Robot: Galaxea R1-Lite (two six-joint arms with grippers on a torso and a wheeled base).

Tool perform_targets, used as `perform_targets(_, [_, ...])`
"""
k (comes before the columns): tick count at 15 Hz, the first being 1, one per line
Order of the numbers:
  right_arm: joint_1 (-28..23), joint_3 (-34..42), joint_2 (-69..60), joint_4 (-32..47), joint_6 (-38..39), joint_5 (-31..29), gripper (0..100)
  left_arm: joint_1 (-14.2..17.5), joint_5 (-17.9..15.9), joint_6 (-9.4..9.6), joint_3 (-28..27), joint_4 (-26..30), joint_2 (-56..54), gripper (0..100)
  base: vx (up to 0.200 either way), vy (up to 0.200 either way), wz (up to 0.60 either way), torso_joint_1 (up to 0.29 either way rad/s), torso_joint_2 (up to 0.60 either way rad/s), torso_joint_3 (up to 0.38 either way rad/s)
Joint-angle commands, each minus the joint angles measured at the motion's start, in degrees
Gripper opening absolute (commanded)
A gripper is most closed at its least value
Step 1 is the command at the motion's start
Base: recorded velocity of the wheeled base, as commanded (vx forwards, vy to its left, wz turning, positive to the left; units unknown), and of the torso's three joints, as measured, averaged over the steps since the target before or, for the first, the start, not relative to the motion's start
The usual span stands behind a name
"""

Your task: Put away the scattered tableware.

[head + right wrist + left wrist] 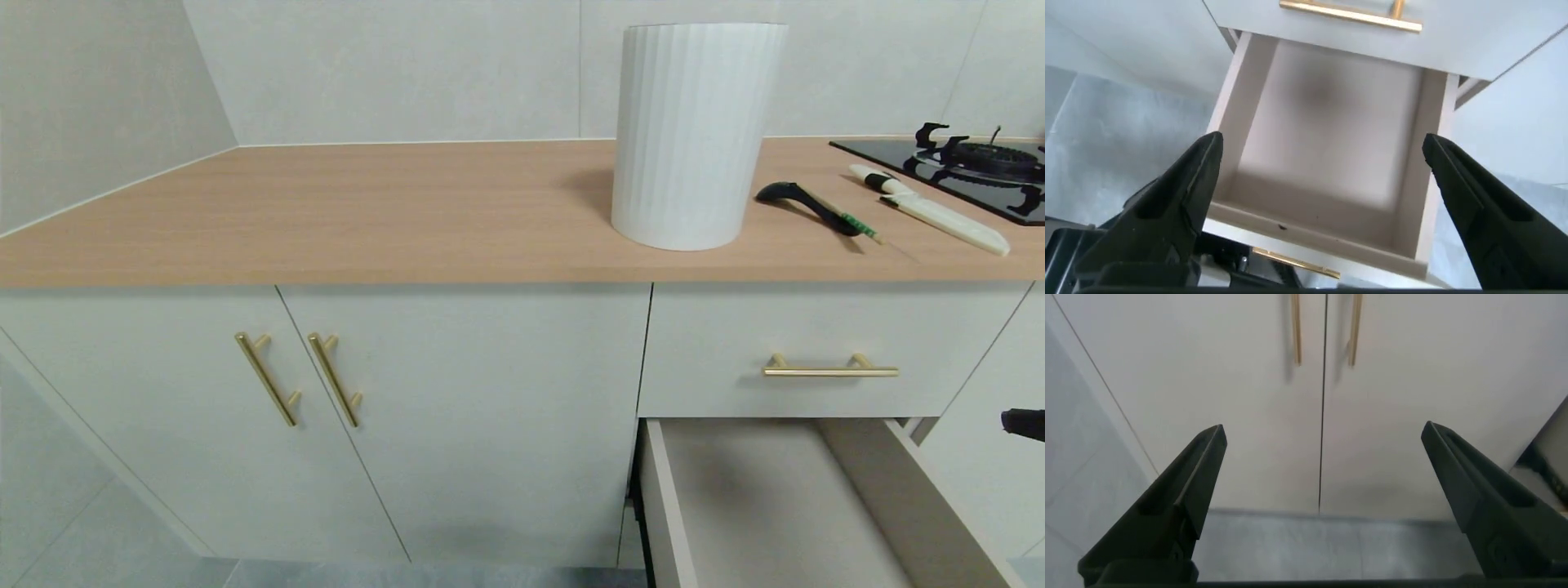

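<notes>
Clearly the right arm is the nearer one. The scattered tableware lies on the right part of the surface [326, 212], just over the drawers. The right fingers [1176, 204] hang lower, above the open drawer [1331, 122], spread wide and holding nothing. So the pieces are up and beyond the surface edge from these fingers.

A black spoon [804, 204] and a white knife [931, 211] lie near each other but apart. They are almost parallel, and each long axis slants from far-left to near-right in the head view.

The left fingers [1184, 490] are also spread wide and empty, low before the two cabinet doors [1413, 392], well apart from the tableware.

A tall white ribbed container [692, 135] stands just beside the spoon's bowl, and a stove [963, 167] is close behind the knife. I judge the spoon the easier first grasp, taken across its handle.
</notes>
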Motion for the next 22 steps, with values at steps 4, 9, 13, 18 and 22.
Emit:
perform_targets(4, [0.0, 0.0, -0.2, -0.4, -0.1, 0.0, 100, 0.0, 0.0, -0.03, -0.1, -0.1, 0.0, 100, 0.0, 0.0, 0.0, 0.083, -0.52, -0.347])
perform_targets(9, [0.0, -0.1, 0.9, -1.9, -0.1, 0.1, 100, 0.0, 0.1, -0.03, 0.0, -0.1, 0.0, 100, 0.0, 0.0, 0.0, 0.134, -0.47, -0.33])
perform_targets(13, [0.0, -1.1, 5.1, -7.5, -0.6, 0.0, 100, 0.0, 0.0, -0.03, -0.1, -0.1, 0.0, 100, 0.0, 0.0, 0.0, 0.118, -0.34, -0.226])
perform_targets(18, [0.0, -22.4, 23.9, 1.6, 6.0, -1.5, 100, 0.0, 0.1, -0.03, 0.0, -0.1, 0.0, 100, 0.0, 0.0, 0.0, 0.007, -0.02, -0.01])
perform_targets(22, [2.8, -29.9, 36.5, 5.9, 13.1, -9.6, 100, 0.0, 0.0, -0.03, -0.1, -0.1, 0.0, 100, 0.0, 0.0, 0.0, 0.0, 0.0, 0.0])
